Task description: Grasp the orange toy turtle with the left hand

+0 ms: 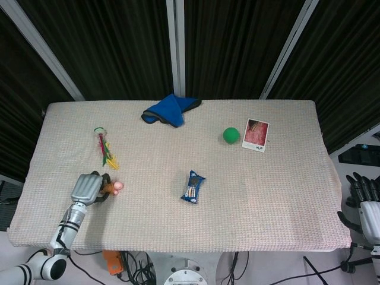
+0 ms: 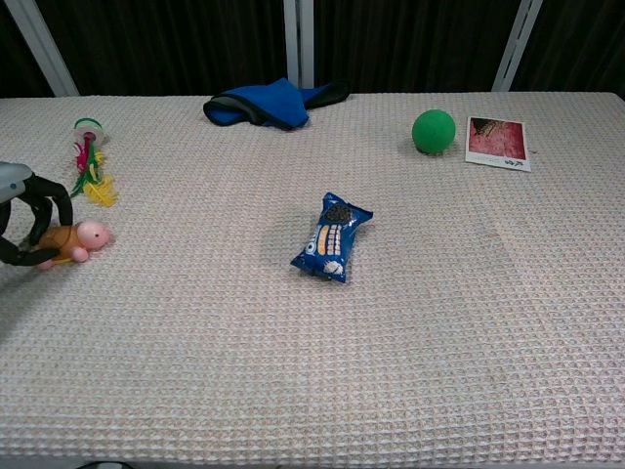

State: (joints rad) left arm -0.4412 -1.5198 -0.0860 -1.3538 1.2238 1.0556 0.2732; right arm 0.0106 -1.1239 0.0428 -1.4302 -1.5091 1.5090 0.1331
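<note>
Near the left edge of the table [image 1: 249, 196], well left of the snack bag [image 2: 332, 237], the turtle [image 2: 73, 238] was cupped by the left hand [image 2: 27, 217], fingers arched over it, not squeezed tight. The grasp looked unfinished. The right hand [image 1: 363, 199] was kept off the table; its state could not be told.

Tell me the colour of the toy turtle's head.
Pink; the toy turtle has an orange body. Chest view shows it best, beside the left hand.

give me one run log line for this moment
phase: grasping | left hand: fingers arched around orange toy turtle, grip unconfirmed | turtle: on table | right hand: idle off table edge
</note>
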